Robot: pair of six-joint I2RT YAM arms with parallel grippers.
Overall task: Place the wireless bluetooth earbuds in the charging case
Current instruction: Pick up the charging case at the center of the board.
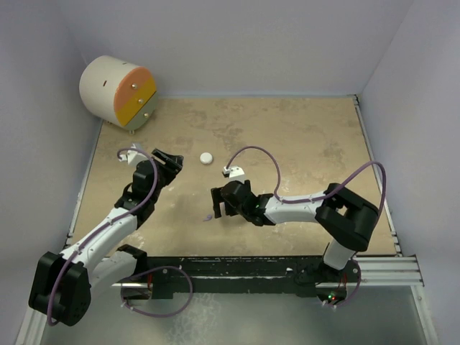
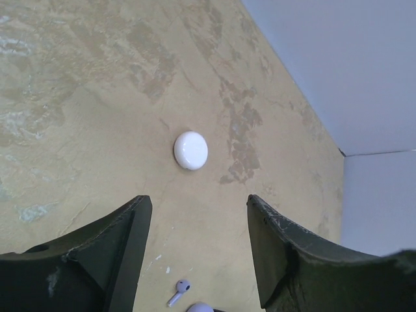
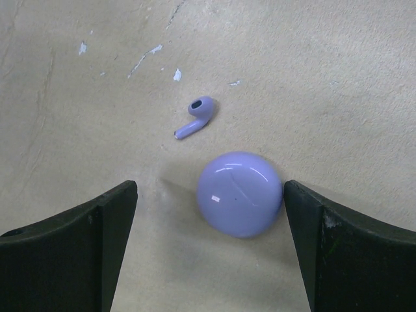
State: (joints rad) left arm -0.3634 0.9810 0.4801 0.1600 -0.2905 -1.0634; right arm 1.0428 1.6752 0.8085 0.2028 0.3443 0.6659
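1. The table [image 1: 302, 144] is sandy brown with pale patches.
2. The left gripper [image 2: 198, 205] has its jaws spread apart. Nothing is between them.
3. A white round case [image 2: 190, 150] lies shut on the table, out in front of the left gripper and well apart from it.
4. The right gripper [image 3: 209, 185] has its jaws spread very wide. It is low over the table.
5. A lilac round case [image 3: 239, 193] sits on the table between the right gripper's fingers [image 3: 331, 253]. It is shut. It is right up against one finger, maybe touching it, and there is a gap to the other finger. The jaws are not pinching it.
6. One lilac earbud [image 3: 197, 116] lies on its side on the table, near the lilac round case but not touching it. It is not inside any case.
7. The left wrist view shows the same lilac earbud at the bottom, low between the left gripper's fingers.
8. The other earbuds cannot be seen.
9. A round white tub [image 1: 118, 92] with an orange and yellow front sits in the far left corner of the table.
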